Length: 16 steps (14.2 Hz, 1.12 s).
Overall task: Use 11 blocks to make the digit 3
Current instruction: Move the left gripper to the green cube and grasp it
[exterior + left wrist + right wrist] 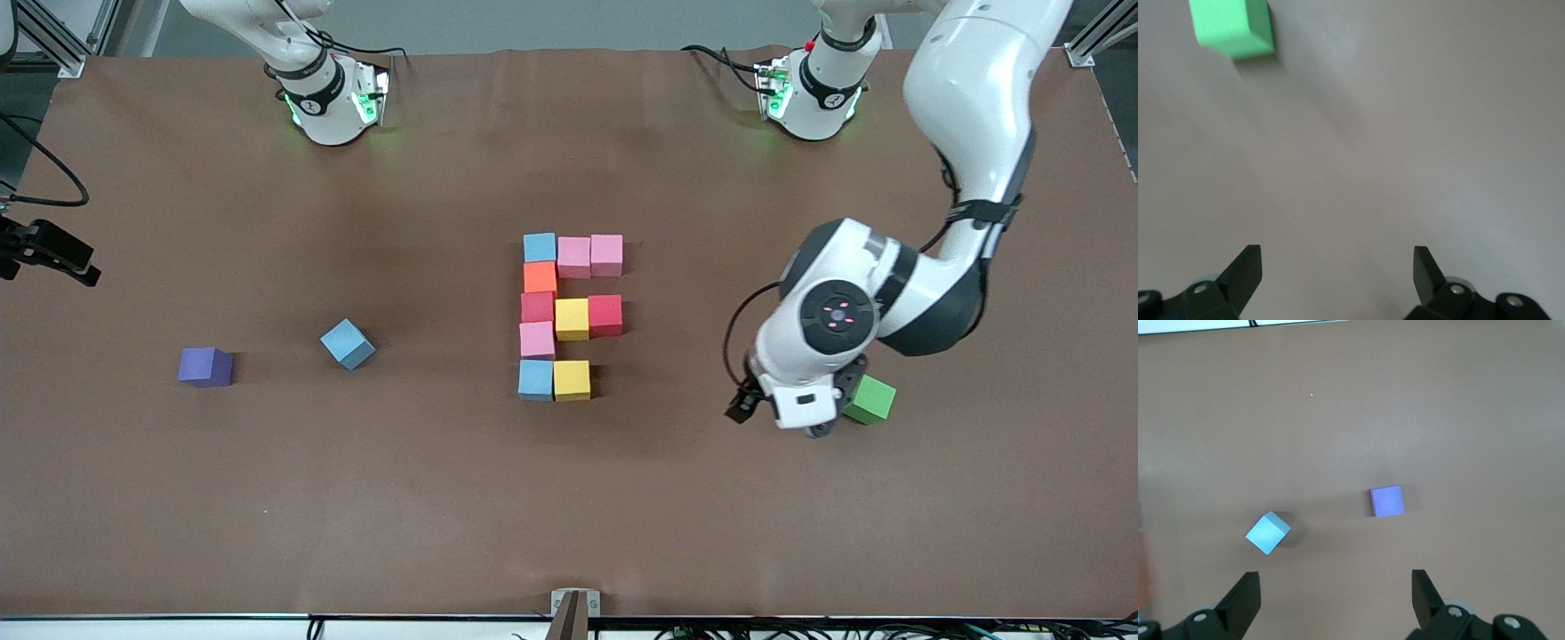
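L tool (1338, 280) wide open, empty, well above bare counter (1405, 133), green block (1231, 27) just beside it. R tool (1336, 603) wide open, empty, waits.

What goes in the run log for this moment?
left gripper: open, beside green foam cube | right gripper: open, waiting | figure of touching cubes: ten placed, one gap

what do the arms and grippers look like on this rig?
Both arms are glossy white with black joint bands; green lights glow at their bases. The left arm has a round black wrist cap with pink dots and a black cable looping off it. The left gripper and right gripper both have black, wedge-tipped fingers on black mounts with silver screws.
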### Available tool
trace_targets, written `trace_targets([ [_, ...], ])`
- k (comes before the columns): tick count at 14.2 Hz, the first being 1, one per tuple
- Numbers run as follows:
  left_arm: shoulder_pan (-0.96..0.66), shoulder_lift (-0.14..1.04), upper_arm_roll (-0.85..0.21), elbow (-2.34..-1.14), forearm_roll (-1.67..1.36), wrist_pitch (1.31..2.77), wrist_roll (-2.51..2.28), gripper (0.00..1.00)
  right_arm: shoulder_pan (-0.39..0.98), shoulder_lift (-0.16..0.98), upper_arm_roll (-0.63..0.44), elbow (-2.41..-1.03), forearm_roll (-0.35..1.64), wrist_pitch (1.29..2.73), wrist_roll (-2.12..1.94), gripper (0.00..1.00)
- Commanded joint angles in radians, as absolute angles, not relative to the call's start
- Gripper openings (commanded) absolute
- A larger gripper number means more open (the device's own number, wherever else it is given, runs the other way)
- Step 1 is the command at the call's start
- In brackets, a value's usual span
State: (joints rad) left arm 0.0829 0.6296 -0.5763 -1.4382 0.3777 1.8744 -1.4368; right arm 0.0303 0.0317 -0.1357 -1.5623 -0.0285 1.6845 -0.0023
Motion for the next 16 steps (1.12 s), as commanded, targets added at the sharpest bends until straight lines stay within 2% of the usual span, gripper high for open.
trace_targets([
  [1,0.237,0.488,-0.586,-1.681,0.37,1.992,-1.219,1.0,-0.07,0.014,-0.063,-1.568,0.007,1.689,-0.011,1.0],
  [3,0.319,0.465,-0.586,-1.776,0.371,2.1,-1.132,1.0,-0.118,0.014,0.004,-1.565,0.008,1.684,-0.012,1.0],
  [7,0.448,0.488,-0.584,-1.864,0.371,2.273,-1.129,1.0,-0.115,0.011,0.006,-1.565,0.006,1.678,0.002,1.0],
  [11,0.489,0.549,-0.555,-1.859,0.371,2.362,-1.146,1.0,-0.115,0.008,0.006,-1.565,0.006,1.652,-0.009,1.0],
  [16,0.486,0.613,-0.485,-1.824,0.397,2.388,-1.147,1.0,-0.109,0.008,0.008,-1.565,0.006,1.652,-0.011,1.0],
])
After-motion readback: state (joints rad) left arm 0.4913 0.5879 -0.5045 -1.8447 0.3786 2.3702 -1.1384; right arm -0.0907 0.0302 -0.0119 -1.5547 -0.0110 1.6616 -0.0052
